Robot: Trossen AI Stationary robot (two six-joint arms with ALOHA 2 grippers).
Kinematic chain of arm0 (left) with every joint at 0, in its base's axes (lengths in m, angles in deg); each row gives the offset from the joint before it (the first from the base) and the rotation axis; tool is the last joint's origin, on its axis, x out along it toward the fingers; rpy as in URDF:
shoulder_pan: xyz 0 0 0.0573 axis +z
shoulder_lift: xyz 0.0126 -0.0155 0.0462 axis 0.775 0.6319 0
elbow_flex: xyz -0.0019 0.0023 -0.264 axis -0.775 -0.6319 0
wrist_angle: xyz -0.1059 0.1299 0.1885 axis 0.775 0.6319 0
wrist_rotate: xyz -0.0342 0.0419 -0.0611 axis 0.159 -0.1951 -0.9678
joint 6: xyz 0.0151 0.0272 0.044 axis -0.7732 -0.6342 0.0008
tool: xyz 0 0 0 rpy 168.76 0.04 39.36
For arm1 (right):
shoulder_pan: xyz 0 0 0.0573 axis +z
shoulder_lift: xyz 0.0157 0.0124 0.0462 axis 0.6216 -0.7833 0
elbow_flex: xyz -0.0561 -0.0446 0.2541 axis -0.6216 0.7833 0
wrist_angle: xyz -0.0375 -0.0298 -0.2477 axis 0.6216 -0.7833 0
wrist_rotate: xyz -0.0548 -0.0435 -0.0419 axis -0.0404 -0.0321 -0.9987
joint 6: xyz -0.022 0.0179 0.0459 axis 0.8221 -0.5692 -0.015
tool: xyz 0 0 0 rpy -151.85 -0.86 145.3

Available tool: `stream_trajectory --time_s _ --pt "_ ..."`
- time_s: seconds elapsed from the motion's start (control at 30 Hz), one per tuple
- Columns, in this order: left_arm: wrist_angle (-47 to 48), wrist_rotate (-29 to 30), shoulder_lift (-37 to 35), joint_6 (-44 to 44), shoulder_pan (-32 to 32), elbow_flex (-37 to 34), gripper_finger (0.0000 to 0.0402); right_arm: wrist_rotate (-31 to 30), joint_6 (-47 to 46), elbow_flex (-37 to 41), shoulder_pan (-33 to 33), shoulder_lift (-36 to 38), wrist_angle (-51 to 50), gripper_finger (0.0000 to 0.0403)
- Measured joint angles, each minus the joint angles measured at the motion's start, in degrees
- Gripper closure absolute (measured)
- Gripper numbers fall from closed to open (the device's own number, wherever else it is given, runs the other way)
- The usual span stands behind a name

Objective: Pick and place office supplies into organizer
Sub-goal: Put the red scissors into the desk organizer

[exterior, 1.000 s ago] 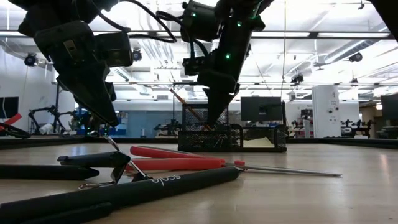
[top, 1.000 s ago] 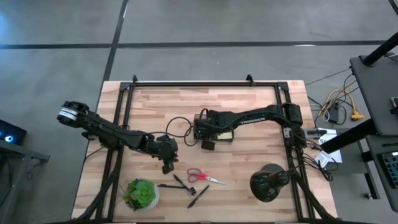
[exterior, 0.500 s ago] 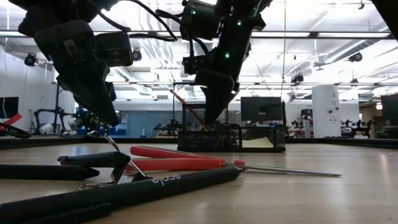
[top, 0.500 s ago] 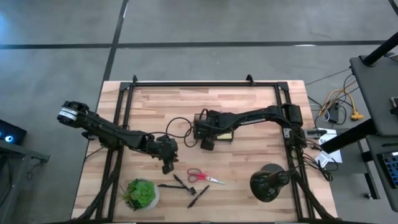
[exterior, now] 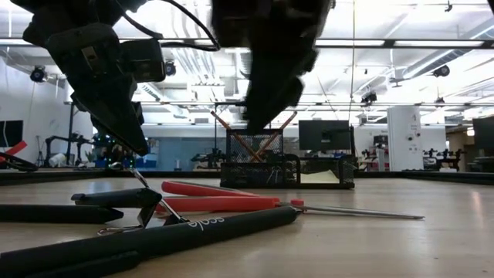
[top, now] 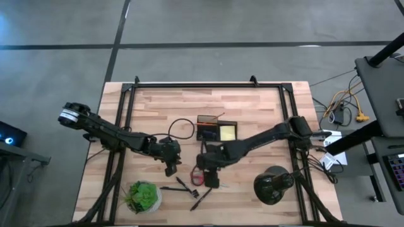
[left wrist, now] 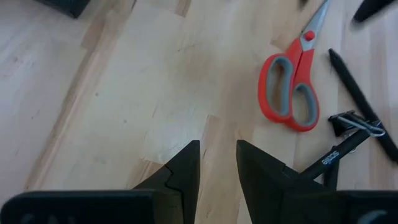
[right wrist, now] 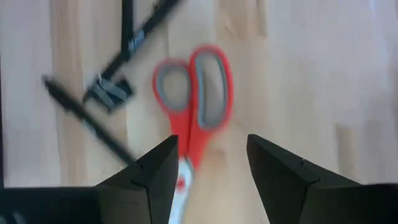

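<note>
From above, the right tool [top: 211, 181] hung over the red-handled scissors [top: 197, 176], below the organizer [top: 216, 130] on the counter [top: 265, 104]. In the right wrist view its fingers [right wrist: 281, 174] stood spread over the handles. The left tool [left wrist: 217, 163], beside the scissors, looked narrowly parted and empty.

Grey floor [top: 208, 22] with dark seams around the wooden table [top: 259, 107]; beyond, a bright workshop under ceiling strip lights [exterior: 401, 42].

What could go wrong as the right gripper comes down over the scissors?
The right gripper, open, straddles the scissors near the pivot, so closing there might let them swivel or slip. A black pen and clip lie close beside the handles and could get knocked. The left gripper waits nearby, so the arms could crowd each other.
</note>
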Motion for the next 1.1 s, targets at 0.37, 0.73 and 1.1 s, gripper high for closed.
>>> stream_trajectory --time_s 0.37,0.73,1.1 --pt "-2.43 -0.18 0.0 -0.03 -0.01 0.0 0.0314 -3.58 -1.29 -6.76 1.83 -9.53 4.77 0.022" --pt "-1.61 -1.93 0.0 -0.07 -0.13 0.0 0.0314 -9.53 0.54 -18.82 3.04 -17.21 -6.01 0.022" --pt "-1.46 -2.03 0.0 -0.39 -0.67 0.0 0.0314 -11.68 -2.55 -20.07 3.51 -19.57 -6.18 0.0221"
